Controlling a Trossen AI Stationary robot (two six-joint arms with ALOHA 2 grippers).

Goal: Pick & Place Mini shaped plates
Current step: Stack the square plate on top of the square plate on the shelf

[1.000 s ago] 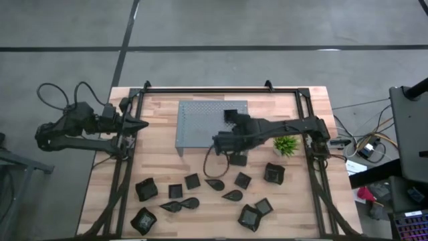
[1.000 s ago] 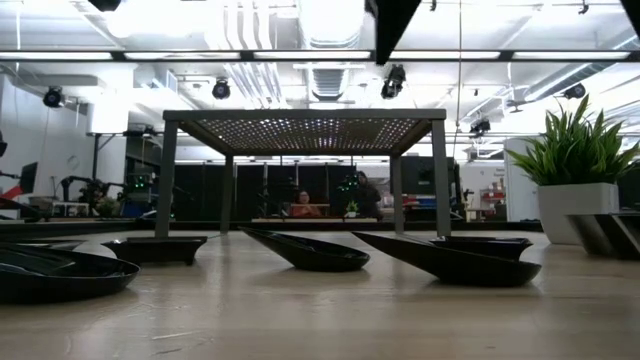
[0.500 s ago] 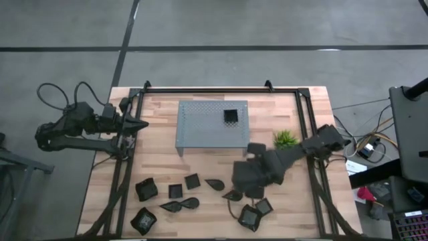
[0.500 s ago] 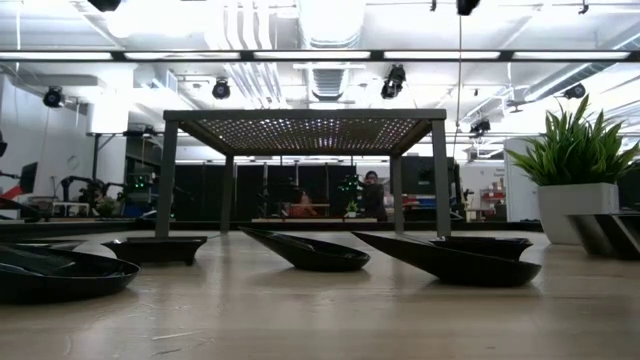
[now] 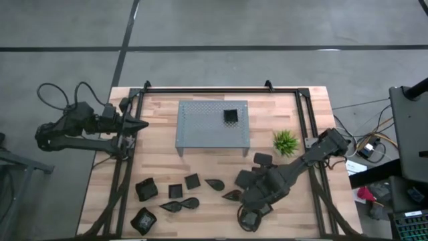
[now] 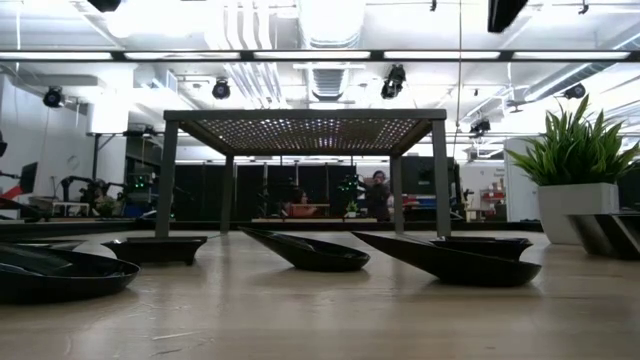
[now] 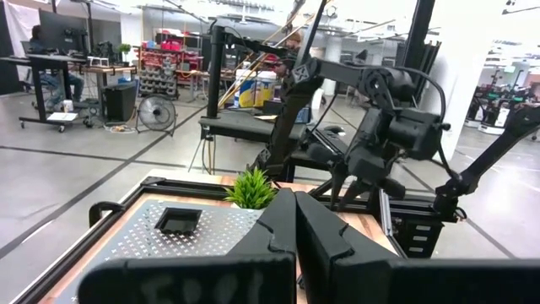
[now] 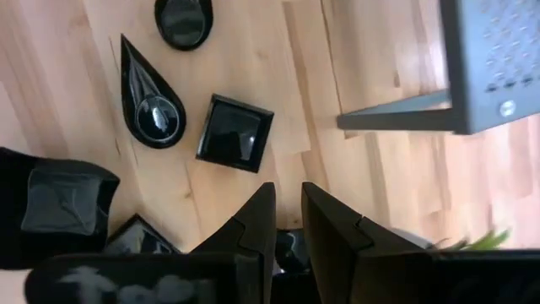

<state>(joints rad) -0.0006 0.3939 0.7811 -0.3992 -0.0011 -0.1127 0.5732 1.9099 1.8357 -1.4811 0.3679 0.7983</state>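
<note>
Small glossy black dishes, square and teardrop [image 5: 215, 183], scattered over near half of light wooden table [image 5: 160, 164]; one square dish [image 5: 231, 116] on grey perforated metal rack [image 5: 200, 124].

Handling, judged: light, rigid, slick; pinch raised rim.

Teardrop dish [image 8: 146, 93] long axis: tip away from round end.

Right gripper [image 8: 287, 224] above dishes, fingers narrowly apart, nothing held. Left gripper [image 7: 294, 221] at table's left edge, closed, empty.

The dark left arm lies folded at the worktop's left edge, its tool [image 5: 138, 124] closed. The dark right arm reaches diagonally inward, its tool [image 8: 287, 221] pointing downward, fingers slightly parted.
</note>
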